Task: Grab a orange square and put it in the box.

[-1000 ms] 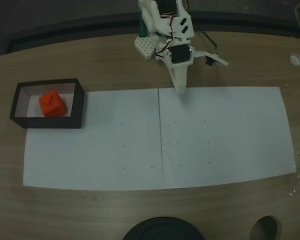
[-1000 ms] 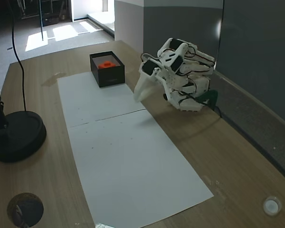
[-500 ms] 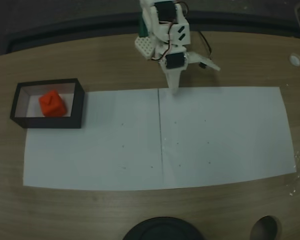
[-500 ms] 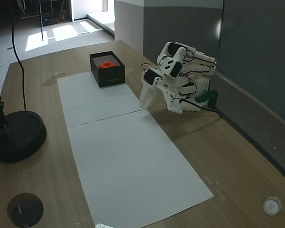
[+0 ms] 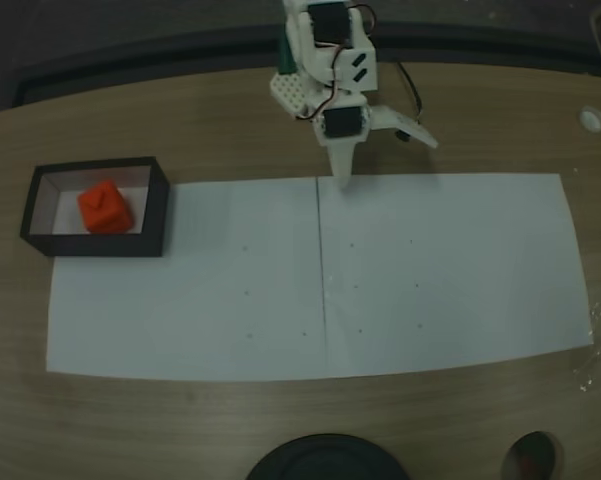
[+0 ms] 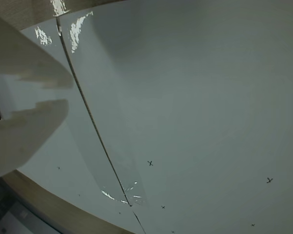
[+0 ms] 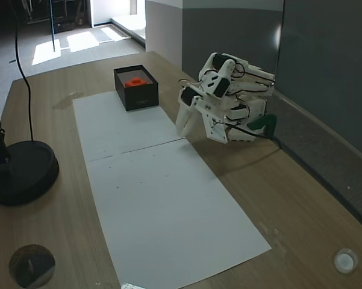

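The orange square [image 5: 104,208] lies inside the box [image 5: 158,210] at the left end of the paper; it also shows in the box [image 7: 136,96] in another fixed view as an orange patch [image 7: 135,81]. My gripper [image 5: 341,180] hangs at the paper's far edge, near the arm's base, a long way right of the box in a fixed view. It points down at the paper [image 7: 181,127]. In the wrist view its fingers [image 6: 24,136] stand close together with nothing between them, above the seam between two sheets.
Two white paper sheets [image 5: 430,270] cover the middle of the wooden table. A black round base [image 7: 18,171] stands at the near edge, beside a round hole [image 5: 530,458]. A small white cap [image 5: 591,118] lies at the far right. A wall runs behind the arm.
The arm has lowered a little and the gripper tip has shifted a little left along the paper's far edge. The orange square has stayed in the box.
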Available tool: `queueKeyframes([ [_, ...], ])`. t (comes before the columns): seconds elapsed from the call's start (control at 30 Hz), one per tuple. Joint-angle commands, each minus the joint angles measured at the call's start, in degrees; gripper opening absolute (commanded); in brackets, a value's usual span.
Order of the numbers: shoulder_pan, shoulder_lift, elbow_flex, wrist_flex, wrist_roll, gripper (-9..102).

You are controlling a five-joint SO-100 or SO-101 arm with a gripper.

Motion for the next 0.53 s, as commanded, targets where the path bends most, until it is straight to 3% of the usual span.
queueKeyframes([
  [0.0, 0.18, 1.14, -3.25, 0.26, 0.44, 0],
  [0.5, 0.18, 1.14, -3.25, 0.26, 0.44, 0],
])
